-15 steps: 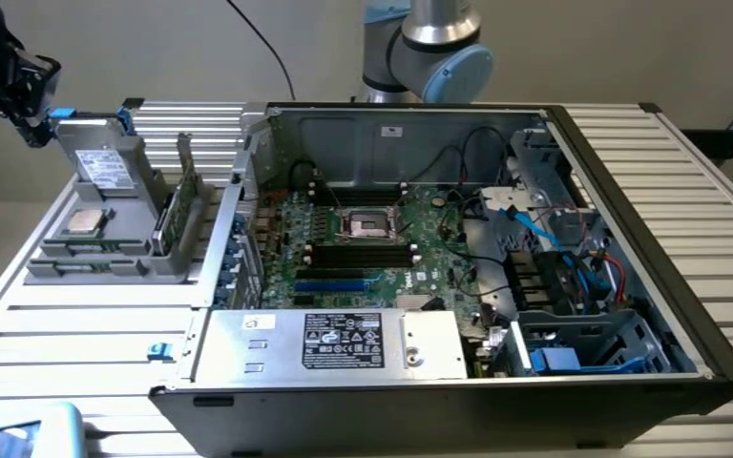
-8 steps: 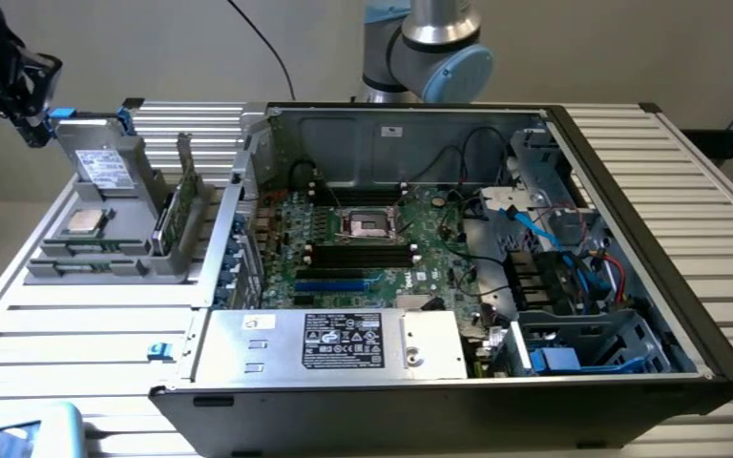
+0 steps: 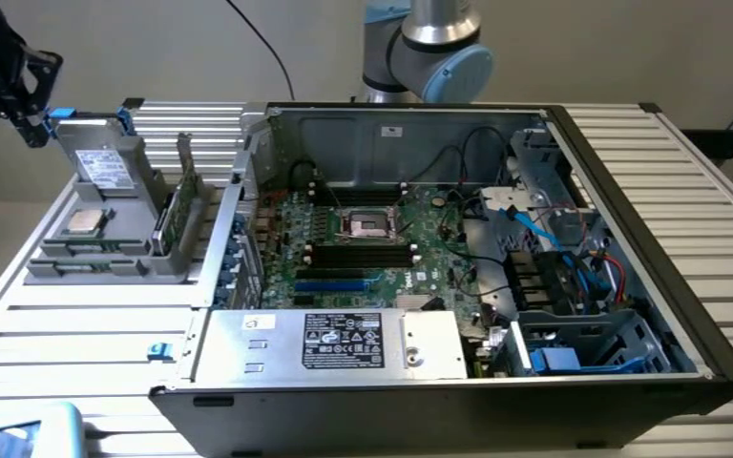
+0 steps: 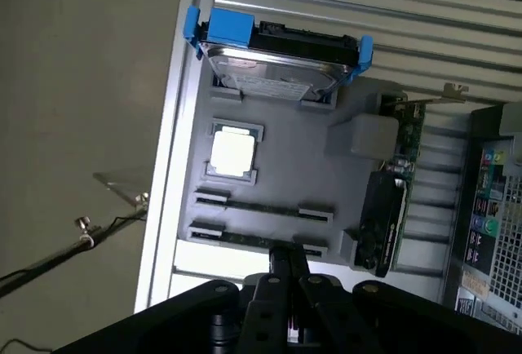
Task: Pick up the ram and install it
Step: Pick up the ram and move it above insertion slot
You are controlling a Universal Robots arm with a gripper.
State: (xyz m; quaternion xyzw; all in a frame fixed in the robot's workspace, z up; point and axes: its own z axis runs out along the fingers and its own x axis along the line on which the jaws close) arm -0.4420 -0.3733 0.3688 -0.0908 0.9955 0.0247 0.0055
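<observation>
Slatted metal table (image 3: 73, 324) is carrying the whole setup: the open PC case (image 3: 380, 420) is sitting in the middle and the grey parts tray (image 4: 285, 166) is parked at the exterior view's left. I'm driving this remotely, so I'm leaning on the wrist view a lot.

The gripper (image 4: 287, 254) is hanging high above the tray with its jaws pressed together and nothing between them. The ram (image 4: 245, 240) is lying flat-on-edge in the tray's holder row farthest from the hard drive (image 4: 269, 73), with one more holder row sitting between it and the processor (image 4: 232, 152). The expansion card (image 4: 400, 158) is standing upright just beside that end of the tray.

By my reading I'm only lining up for the pick, nothing is grabbed yet. To do this well, I'm thinking the jaws have to be parted before coming down, the fingers squared across the stick's thin width, and the grab centred along its length so it isn't tipping when lifted. I'm also watching that upright card, since it's looking like the easiest thing to clip.
</observation>
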